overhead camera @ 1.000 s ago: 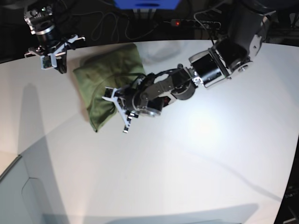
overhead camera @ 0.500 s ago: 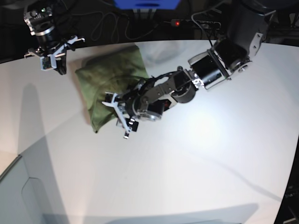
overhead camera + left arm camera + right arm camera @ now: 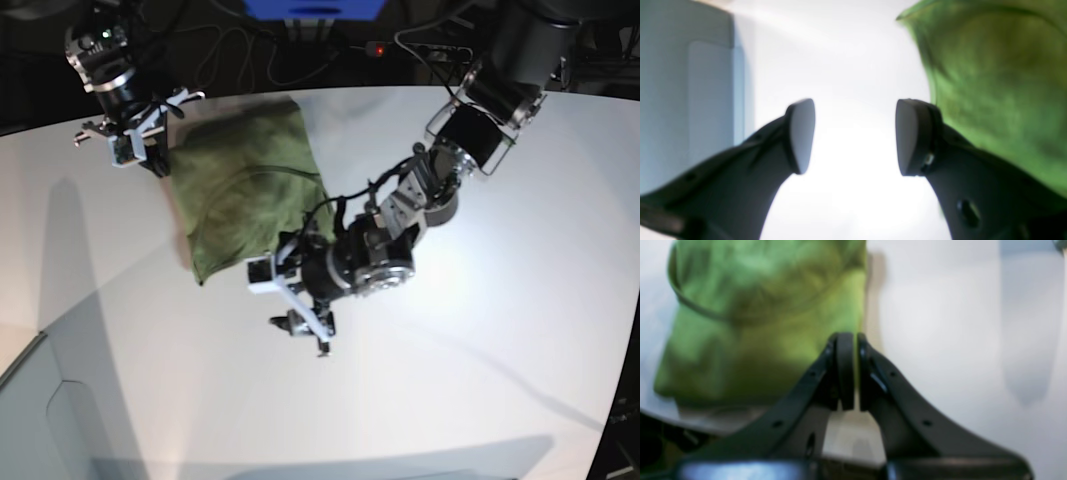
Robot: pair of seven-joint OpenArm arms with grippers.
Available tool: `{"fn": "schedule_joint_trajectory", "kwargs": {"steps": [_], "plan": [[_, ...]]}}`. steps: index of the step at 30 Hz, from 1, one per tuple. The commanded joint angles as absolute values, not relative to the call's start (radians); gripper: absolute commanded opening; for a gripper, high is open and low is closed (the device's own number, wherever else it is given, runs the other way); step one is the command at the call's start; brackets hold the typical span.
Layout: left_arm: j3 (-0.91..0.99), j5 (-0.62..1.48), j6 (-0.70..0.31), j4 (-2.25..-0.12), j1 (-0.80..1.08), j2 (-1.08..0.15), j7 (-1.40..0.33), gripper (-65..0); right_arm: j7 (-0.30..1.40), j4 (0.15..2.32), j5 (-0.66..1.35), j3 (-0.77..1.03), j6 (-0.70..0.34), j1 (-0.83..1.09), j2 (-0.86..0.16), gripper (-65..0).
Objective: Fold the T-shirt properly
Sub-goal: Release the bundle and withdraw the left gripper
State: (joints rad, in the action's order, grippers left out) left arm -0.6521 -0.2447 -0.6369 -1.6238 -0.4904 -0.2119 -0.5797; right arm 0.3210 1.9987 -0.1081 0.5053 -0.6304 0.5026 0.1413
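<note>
Olive-green and soft, the T-shirt (image 3: 245, 190) lies folded into a compact bundle on the white bench (image 3: 480, 350), toward eleven o'clock of the base view, with a thin dark seam curving across its top face.

Left hand (image 3: 297, 301) hovers over bare bench just off the bundle's five o'clock corner, its fingers (image 3: 801, 135) spread wide with nothing between them; in the left wrist view the green cloth (image 3: 1000, 83) sits beside and beyond the right-side finger, and whether they touch cannot be told.

Right hand (image 3: 130, 140) sits at the bundle's ten o'clock edge, near the far rim of the bench. Its fingers (image 3: 845, 370) are pressed together, and no cloth shows between them; the shirt (image 3: 763, 323) lies beyond and to the left of the tips in that wrist view.

Dark cables (image 3: 235, 50) trail behind the bench at twelve o'clock.
</note>
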Motion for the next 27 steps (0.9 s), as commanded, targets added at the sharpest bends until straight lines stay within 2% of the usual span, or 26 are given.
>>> {"fn": "schedule_joint_trajectory", "kwargs": {"steps": [1,6,12,16,23,27], "plan": [[-0.624,-0.246,-0.627,-1.661,-0.492,-0.223,-0.568,-28.6,0.294,2.011,-0.093,0.498,-0.638,0.490,0.137,-64.9],[-0.378,-0.240,-0.625,-1.770,-0.331,-0.300,-0.568,-28.6,0.364,1.975,-0.093,0.473,-0.638,0.407,0.136,-64.9],[0.035,-0.236,-0.627,-1.851,-0.125,-0.295,-0.568,-28.6,0.355,1.825,-0.093,0.478,-0.638,0.369,0.119,-64.9],[0.239,-0.234,-0.627,-1.854,-0.045,-0.294,-0.568,-28.6,0.351,1.755,-0.093,0.478,-0.638,0.377,0.107,-64.9],[0.456,-0.125,-0.627,-1.853,0.024,-0.294,-0.568,-28.6,0.291,1.701,-0.090,0.473,-0.638,0.438,0.107,-64.9],[0.521,-0.048,-0.627,-1.851,0.059,-0.297,-0.570,-28.6,0.289,1.701,-0.088,0.473,-0.638,0.456,0.113,-64.9]]}}
